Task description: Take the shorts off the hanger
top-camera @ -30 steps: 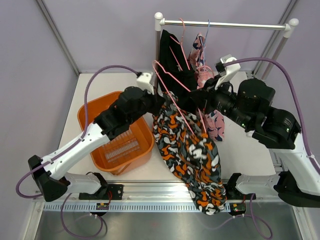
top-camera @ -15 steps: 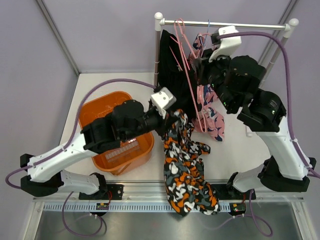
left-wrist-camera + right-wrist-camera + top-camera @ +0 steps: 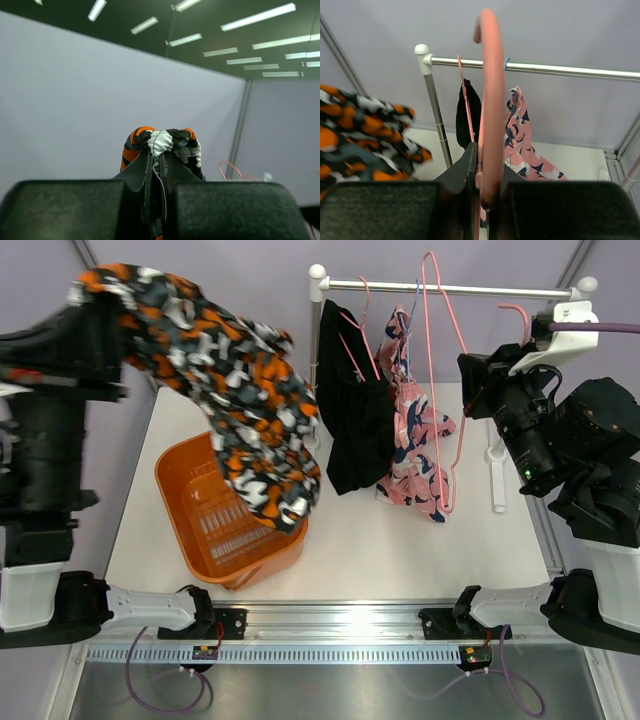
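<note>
Top external showed left hand (image 3: 155,150) clamped on camo shorts (image 3: 240,390) dangling over the basket (image 3: 200,530); right hand (image 3: 482,165) gripped a hanger (image 3: 487,75).

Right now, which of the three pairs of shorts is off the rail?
The orange, black and white camouflage shorts: the left gripper holds them up near the orange basket. The black shorts and pink shorts hang from the rail.

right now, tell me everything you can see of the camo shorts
The camo shorts are floppy cloth printed in orange, black, white and grey. The left gripper is shut on a bunched edge, holding them high; the rest drapes down, its lower end over the orange basket. They hang clear of the pink hanger that the right gripper grips.
</note>
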Robot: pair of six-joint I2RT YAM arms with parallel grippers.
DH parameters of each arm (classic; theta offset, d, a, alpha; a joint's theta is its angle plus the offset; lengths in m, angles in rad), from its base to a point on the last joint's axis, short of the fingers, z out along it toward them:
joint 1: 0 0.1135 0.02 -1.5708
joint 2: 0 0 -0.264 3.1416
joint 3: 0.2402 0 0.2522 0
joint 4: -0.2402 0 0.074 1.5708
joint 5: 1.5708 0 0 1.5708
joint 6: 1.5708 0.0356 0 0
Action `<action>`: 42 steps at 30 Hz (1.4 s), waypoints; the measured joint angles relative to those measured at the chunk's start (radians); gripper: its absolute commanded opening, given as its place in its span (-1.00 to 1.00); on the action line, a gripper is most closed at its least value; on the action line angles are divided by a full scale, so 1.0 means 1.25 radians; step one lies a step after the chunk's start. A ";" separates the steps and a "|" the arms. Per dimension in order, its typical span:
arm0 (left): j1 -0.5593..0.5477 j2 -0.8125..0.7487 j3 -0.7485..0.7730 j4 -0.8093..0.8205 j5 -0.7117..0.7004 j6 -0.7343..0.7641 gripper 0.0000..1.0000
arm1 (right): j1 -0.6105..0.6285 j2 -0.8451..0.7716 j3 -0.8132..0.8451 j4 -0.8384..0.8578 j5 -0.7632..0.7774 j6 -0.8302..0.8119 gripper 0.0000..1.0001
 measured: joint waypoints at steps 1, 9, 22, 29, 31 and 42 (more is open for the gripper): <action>0.000 -0.013 0.002 0.029 -0.002 0.021 -1.00 | 0.000 -0.008 -0.006 -0.001 0.000 0.001 -1.00; 0.002 -0.092 -0.125 0.128 -0.008 0.083 -1.00 | 0.000 -0.048 -0.062 -0.010 0.006 0.004 -1.00; 0.196 -0.001 -0.434 -0.176 0.220 -0.192 -1.00 | 0.000 -0.094 -0.122 -0.035 0.016 0.026 -1.00; 0.287 -0.024 -0.444 -0.253 0.210 -0.313 -1.00 | 0.000 -0.110 -0.147 -0.041 0.020 0.029 -1.00; 0.321 -0.059 -0.477 -0.255 0.182 -0.348 -1.00 | 0.000 -0.116 -0.161 -0.042 0.021 0.029 -1.00; 0.517 -0.268 -0.658 -0.369 0.016 -0.586 -0.99 | 0.000 -0.121 -0.175 -0.045 0.035 0.028 -1.00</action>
